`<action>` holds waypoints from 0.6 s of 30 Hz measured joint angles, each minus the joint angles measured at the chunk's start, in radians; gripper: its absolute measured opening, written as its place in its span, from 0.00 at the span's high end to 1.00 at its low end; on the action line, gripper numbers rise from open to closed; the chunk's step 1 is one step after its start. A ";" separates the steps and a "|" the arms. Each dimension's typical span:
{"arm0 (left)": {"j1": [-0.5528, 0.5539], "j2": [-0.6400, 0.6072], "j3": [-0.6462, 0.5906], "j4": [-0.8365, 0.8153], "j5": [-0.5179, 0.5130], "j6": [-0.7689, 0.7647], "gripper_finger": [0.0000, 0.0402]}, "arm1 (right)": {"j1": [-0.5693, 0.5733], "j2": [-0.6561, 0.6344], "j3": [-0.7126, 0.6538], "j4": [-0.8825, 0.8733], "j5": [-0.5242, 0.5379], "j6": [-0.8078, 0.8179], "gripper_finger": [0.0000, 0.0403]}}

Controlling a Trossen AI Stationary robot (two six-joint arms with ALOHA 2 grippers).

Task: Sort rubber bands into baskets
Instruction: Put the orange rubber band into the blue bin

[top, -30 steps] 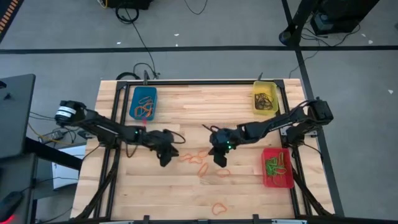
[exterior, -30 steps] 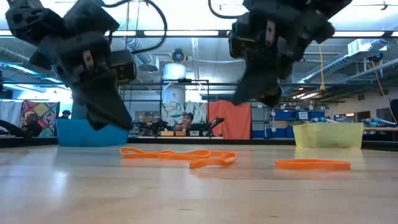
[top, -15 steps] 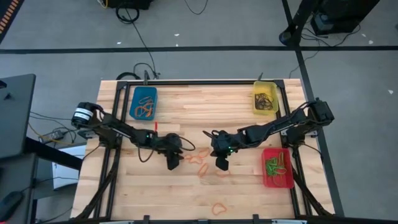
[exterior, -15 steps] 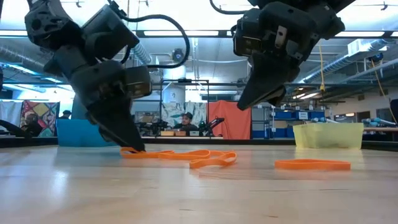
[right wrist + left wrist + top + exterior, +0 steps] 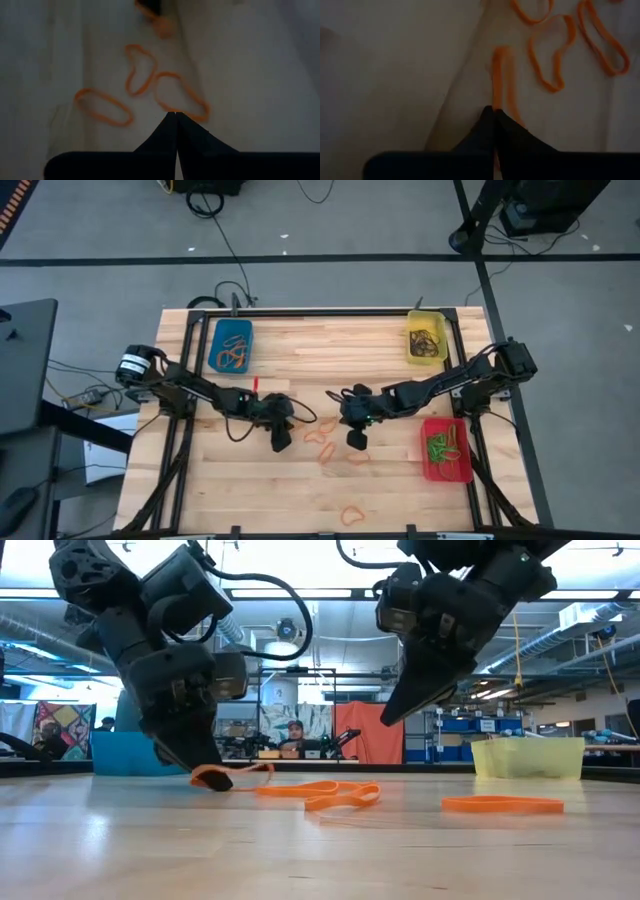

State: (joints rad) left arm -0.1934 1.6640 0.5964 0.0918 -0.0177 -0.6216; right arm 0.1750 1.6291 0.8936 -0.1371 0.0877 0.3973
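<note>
- the left gripper (image 5: 212, 778) is clenched on one end of an orange rubber band (image 5: 235, 772), just lifting it off the table (image 5: 300, 500); the pinch looks thin, so the band could snap free on the way up.
- that band's far end lies near the other orange loops (image 5: 325, 442) at table centre (a snag could drag a neighbour along).
- the blue basket (image 5: 231, 346), which already holds orange bands, is at about 11 o'clock from the table centre; a long carry gives a loose grip time to fail.
- the right gripper (image 5: 390, 712) hangs pinched shut and empty above the loops, near the left one; the two arms could clash.
- the yellow basket (image 5: 426, 340) sits at 1 o'clock, the red basket (image 5: 446, 449) at 4 o'clock, a stray band (image 5: 352, 514) at 6 o'clock.
- the surface is pale wooden planks; beyond is a workshop with a seated person (image 5: 295, 736).
</note>
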 joint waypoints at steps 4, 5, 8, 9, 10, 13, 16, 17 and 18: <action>0.000 -0.054 0.000 -0.045 0.038 -0.040 0.99 | -0.008 0.000 0.000 0.007 0.047 0.002 0.97; -0.002 -0.083 0.006 -0.073 0.039 -0.038 0.99 | -0.009 0.000 0.000 0.007 0.052 0.004 0.97; -0.001 -0.172 0.028 -0.196 0.031 -0.007 0.99 | -0.009 0.000 0.000 0.018 0.066 0.043 0.97; 0.005 -0.204 0.047 -0.228 0.020 0.010 1.00 | -0.009 0.000 0.000 0.024 0.069 0.051 0.97; 0.017 -0.237 0.064 -0.270 0.005 0.021 1.00 | -0.009 0.000 0.000 0.028 0.069 0.052 0.97; 0.054 -0.309 0.102 -0.472 -0.023 0.063 1.00 | -0.009 0.000 0.000 0.040 0.069 0.044 0.97; 0.095 -0.378 0.149 -0.610 -0.043 0.089 1.00 | -0.009 0.000 0.000 0.056 0.078 0.059 0.97; 0.113 -0.406 0.163 -0.644 -0.051 0.103 1.00 | -0.009 0.000 0.000 0.065 0.081 0.065 0.97; 0.133 -0.426 0.173 -0.699 -0.066 0.119 1.00 | -0.009 0.000 0.000 0.077 0.085 0.070 0.97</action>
State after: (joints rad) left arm -0.0601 1.2384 0.7693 -0.6074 -0.0833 -0.5022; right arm 0.1661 1.6291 0.8936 -0.0605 0.1730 0.4668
